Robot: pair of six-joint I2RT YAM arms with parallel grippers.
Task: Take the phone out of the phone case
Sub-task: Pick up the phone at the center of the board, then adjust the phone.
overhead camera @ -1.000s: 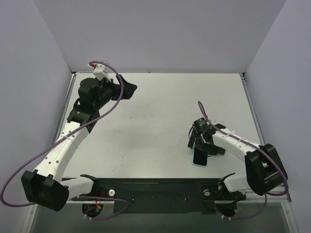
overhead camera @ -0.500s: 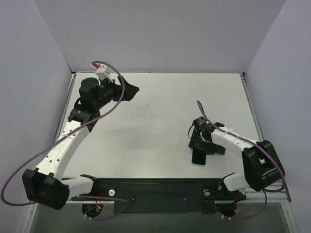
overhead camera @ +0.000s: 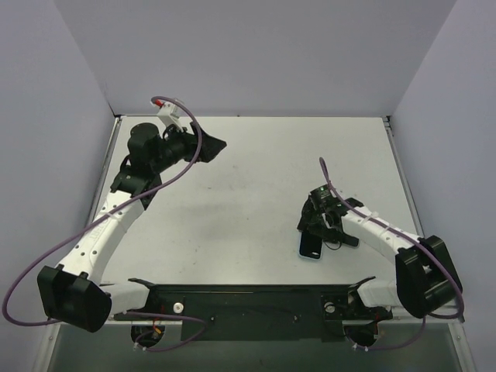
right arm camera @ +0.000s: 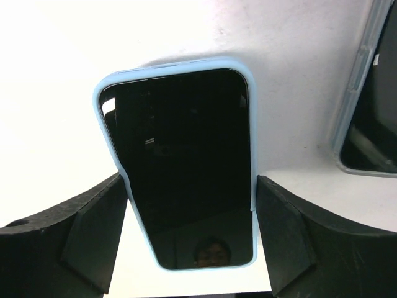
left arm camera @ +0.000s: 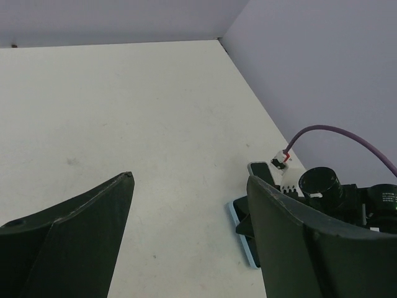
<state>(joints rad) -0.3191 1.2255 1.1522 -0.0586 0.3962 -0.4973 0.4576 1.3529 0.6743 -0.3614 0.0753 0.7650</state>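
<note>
Here, the right gripper (right arm camera: 189,205) serves as reference. Its fingers (right arm camera: 93,236) are clamped on the two long sides of the light-blue phone case (right arm camera: 167,64), with the phone (right arm camera: 186,155) seated inside and its dark screen facing the wrist camera. The phone's long axis runs straight out from between the fingers, so much of its length projects beyond the fingertips. The left gripper (overhead camera: 211,145), jaws apart and empty, hangs well away from the right gripper, toward the far left. Any peeling grasp would probably require it to cross that gap.
</note>
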